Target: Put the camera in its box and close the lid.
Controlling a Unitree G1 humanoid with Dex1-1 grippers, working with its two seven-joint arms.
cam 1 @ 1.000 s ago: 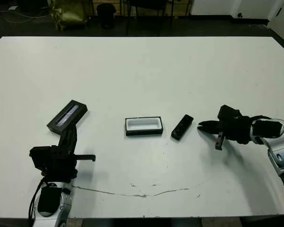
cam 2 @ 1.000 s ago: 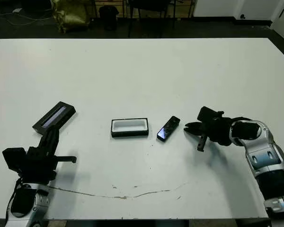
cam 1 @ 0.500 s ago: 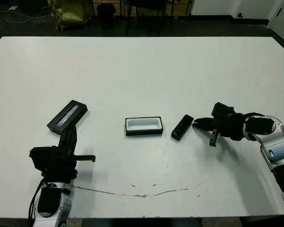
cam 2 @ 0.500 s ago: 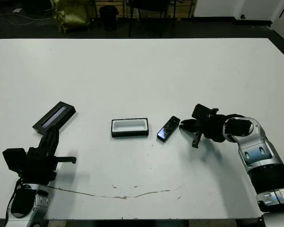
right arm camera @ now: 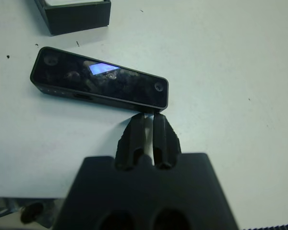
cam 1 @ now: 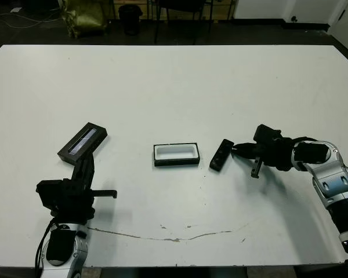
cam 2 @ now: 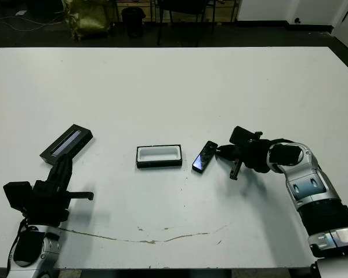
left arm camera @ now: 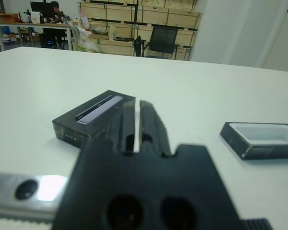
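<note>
The camera [cam 1: 223,154], a slim black bar with a bluish glint [right arm camera: 98,86], lies slanted on the white table just right of the box [cam 1: 176,154]. The box is an open black tray with white lining. My right gripper [cam 1: 236,150] is shut, and its fingertips [right arm camera: 138,120] are right at the camera's near long side by one end; whether they touch it is unclear. The lid [cam 1: 83,141], black with a grey strip, lies at the left. Just in front of the lid, my left gripper [cam 1: 84,163] is shut and holds nothing, its fingers [left arm camera: 127,115] pointing at the lid [left arm camera: 93,115].
A thin dark crack line [cam 1: 174,237] crosses the table near its front edge. Chairs and a yellow bag [cam 1: 84,14] stand beyond the far edge. In the left wrist view a person [left arm camera: 53,7] sits at a far desk.
My right gripper has moved left across the table, from well clear of the camera to right at it. The camera has turned slightly, its far end shifting left; the box, lid and left arm have not moved.
</note>
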